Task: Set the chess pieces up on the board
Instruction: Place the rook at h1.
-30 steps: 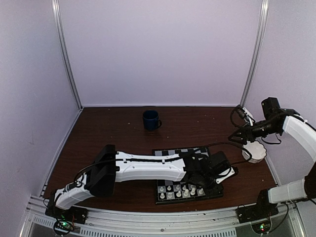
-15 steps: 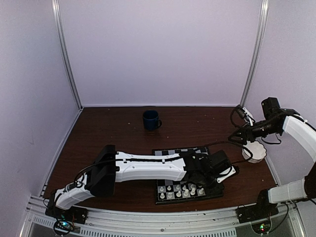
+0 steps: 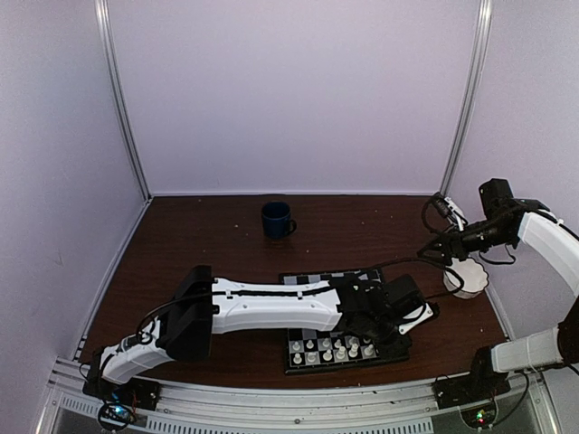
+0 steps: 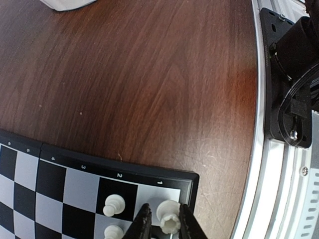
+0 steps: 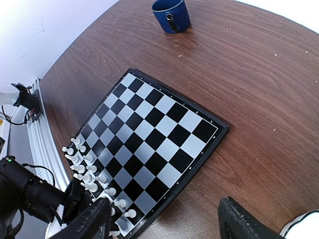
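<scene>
While the right gripper (image 5: 165,224) hangs open, the left gripper (image 4: 164,222) straddles a white chess piece (image 4: 169,213) on the board (image 4: 60,174); whether it grips is unclear.

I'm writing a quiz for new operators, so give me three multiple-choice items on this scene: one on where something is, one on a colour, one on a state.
1. Where does the mug stand?
A. on the table, beyond the far edge of the board
B. in the middle of the board
C. at the table's near edge

2. What colour is the mug?
A. red
B. white
C. dark blue

3. How is the right gripper?
A. shut tight, fingers touching
B. open, nothing between its fingers
C. shut on the mug

Answers:
1. A: the top view shows it on bare wood behind the board.
2. C: both the top view and the right wrist view show it dark blue.
3. B: its wrist view shows the fingers wide apart above the table.
</scene>
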{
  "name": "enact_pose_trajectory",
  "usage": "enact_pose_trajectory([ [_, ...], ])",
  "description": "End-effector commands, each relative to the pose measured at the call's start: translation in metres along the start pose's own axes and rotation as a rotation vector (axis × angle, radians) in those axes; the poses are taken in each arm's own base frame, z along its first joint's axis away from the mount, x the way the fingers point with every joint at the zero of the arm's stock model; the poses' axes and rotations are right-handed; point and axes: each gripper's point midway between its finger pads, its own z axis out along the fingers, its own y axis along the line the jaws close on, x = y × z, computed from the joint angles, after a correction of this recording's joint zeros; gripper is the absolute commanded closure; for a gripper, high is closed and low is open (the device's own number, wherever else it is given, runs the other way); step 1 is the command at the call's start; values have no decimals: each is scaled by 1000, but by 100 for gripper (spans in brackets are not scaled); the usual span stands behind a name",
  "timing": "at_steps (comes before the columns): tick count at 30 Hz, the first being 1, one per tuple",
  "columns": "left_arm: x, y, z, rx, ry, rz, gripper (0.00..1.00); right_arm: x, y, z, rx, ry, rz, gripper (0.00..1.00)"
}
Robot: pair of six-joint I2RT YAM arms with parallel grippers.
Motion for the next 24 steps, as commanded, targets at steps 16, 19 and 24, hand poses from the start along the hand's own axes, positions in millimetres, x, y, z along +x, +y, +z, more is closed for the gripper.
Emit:
enact_pose_trajectory([
  [16,-8,-5,0,10,-20,5,79,-4,6,-4,-16,-17,-20,0],
  [19,-23,-5,-15,3,-55,16,76,-7,4,-6,1,-15,-24,1],
  [24,-55,6,-65,-70,-149,49,68,-26,0,-22,81,-31,-58,1],
])
